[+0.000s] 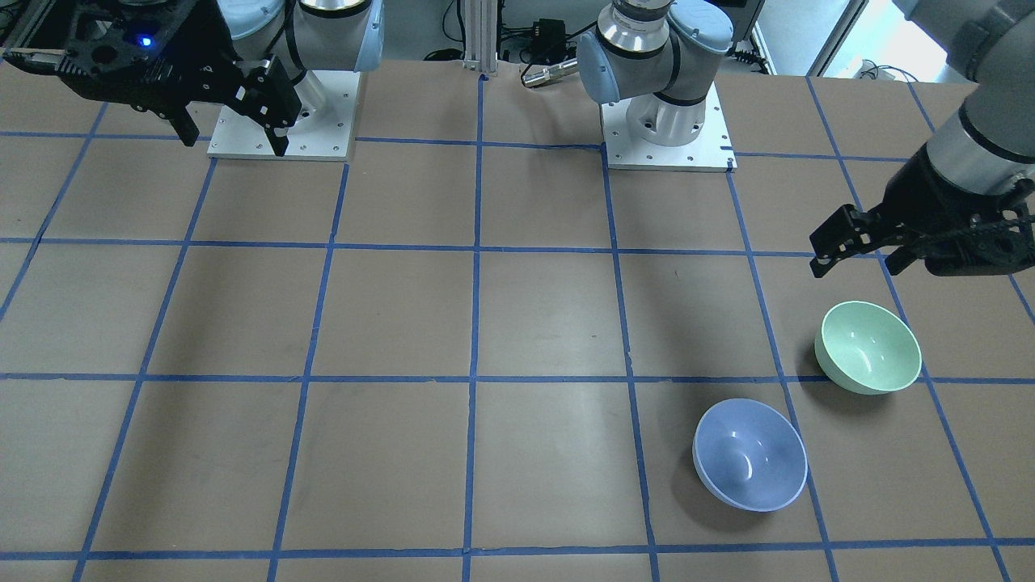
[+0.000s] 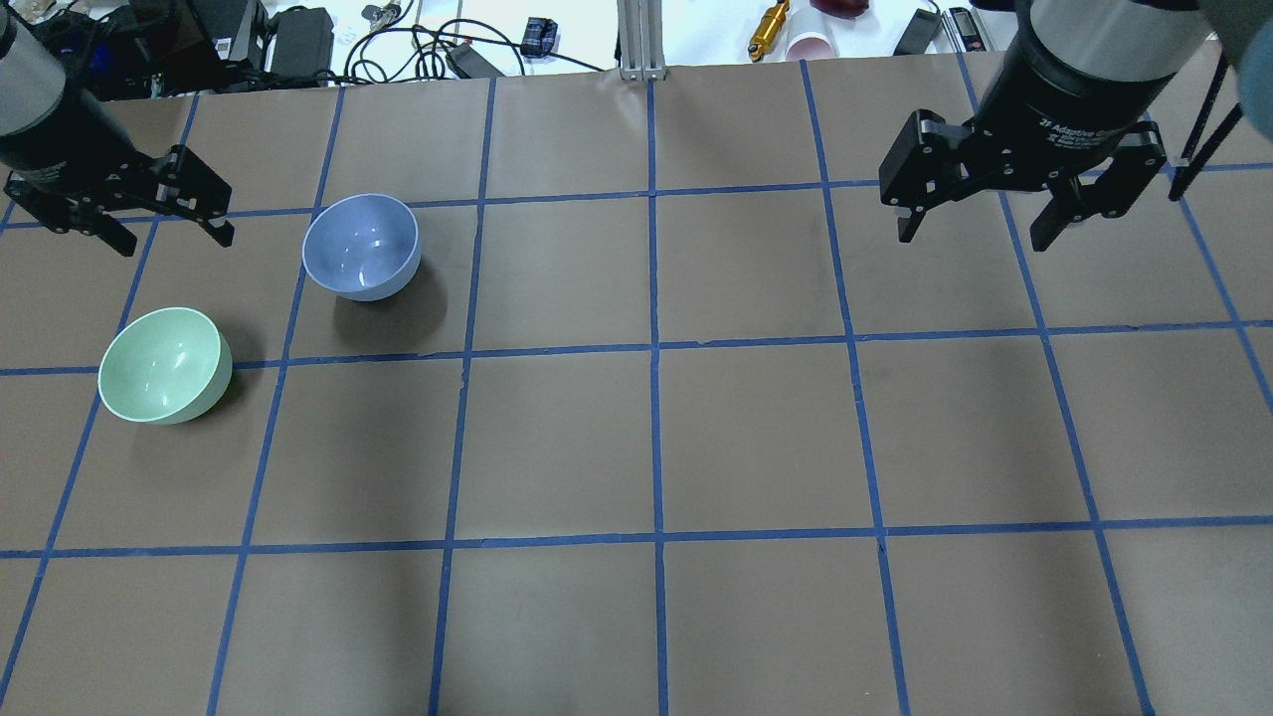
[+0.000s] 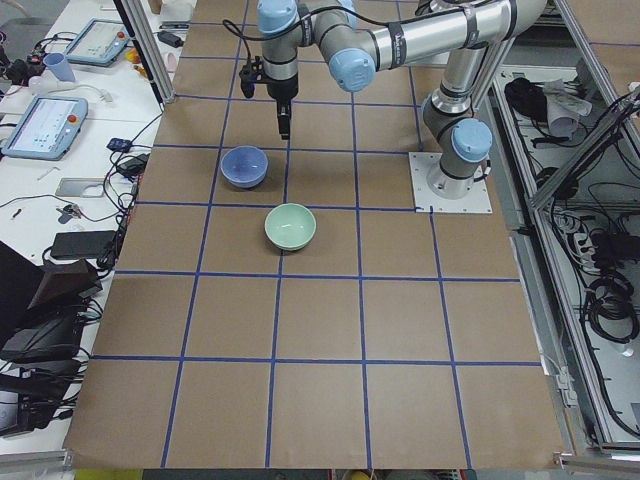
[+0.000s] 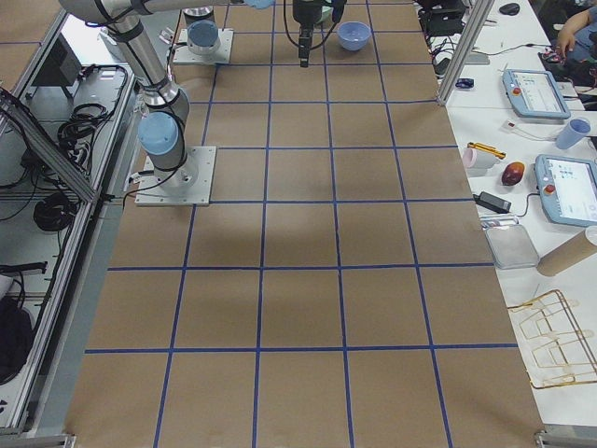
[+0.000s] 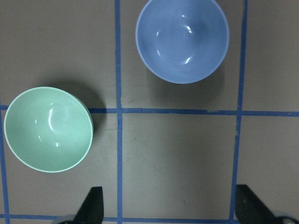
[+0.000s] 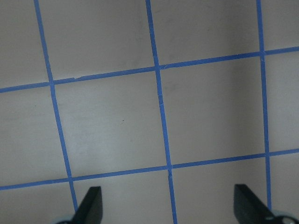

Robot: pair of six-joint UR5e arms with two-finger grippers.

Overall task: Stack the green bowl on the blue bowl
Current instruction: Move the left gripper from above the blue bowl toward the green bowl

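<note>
Green bowl [image 2: 164,365] upright on table [image 2: 756,438], blue bowl [image 2: 361,246] apart at its 2 o'clock, seen overhead. Left pincer [image 2: 176,242] and right pincer [image 2: 972,239] both spread, empty.

green bowl [image 2: 164,365]: clear from above, free on all sides
blue bowl [image 2: 361,246]: nearest obstacle, apart; passable gap between them

One green bowl [image 2: 164,365] and one blue bowl [image 2: 361,246], two altogether.
</note>
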